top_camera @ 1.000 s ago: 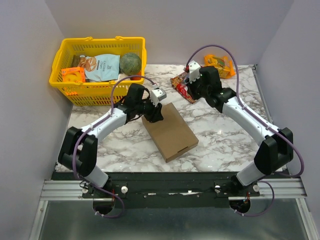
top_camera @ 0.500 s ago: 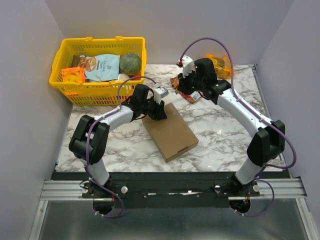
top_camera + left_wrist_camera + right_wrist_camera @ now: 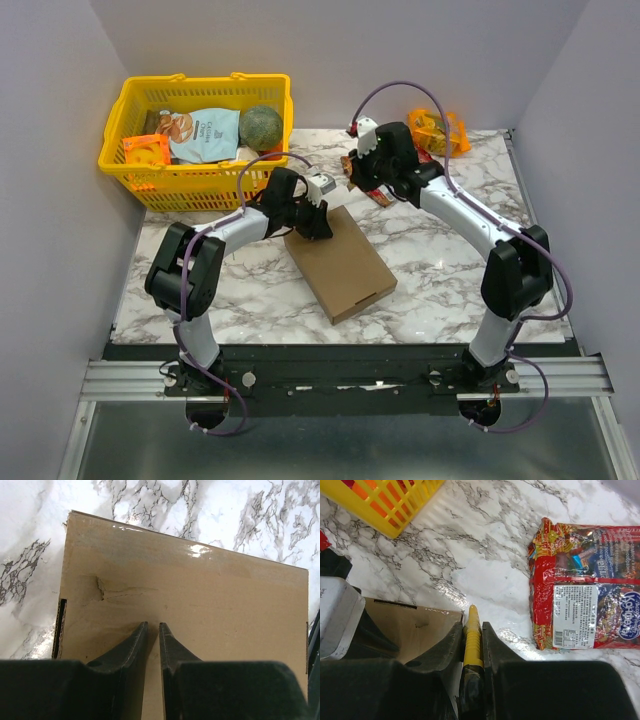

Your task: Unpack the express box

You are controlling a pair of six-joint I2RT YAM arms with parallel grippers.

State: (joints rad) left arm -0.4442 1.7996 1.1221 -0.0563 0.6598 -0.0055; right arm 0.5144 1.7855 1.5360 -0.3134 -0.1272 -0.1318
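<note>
**Left arm positioned on the box; right arm bringing a tool to its far end**

The express box (image 3: 345, 265) is lying flat and closed on the marble table (image 3: 450, 270), its long axis running from far-left to near-right. The left gripper (image 3: 153, 625) is sitting over the far-left end of the lid, jaws drawn almost together with only a slit between them and nothing in it; whether the tips are pressing on the cardboard cannot be told. The right gripper (image 3: 472, 625) is clamping a slim yellow tool (image 3: 472, 645) that is pointing forward between its fingers. It is hanging just beyond the box's far end, with the box edge lying to its near-left. The left arm is the nearer; judging by this, the tool needs to be travelling toward that far edge.
</note>
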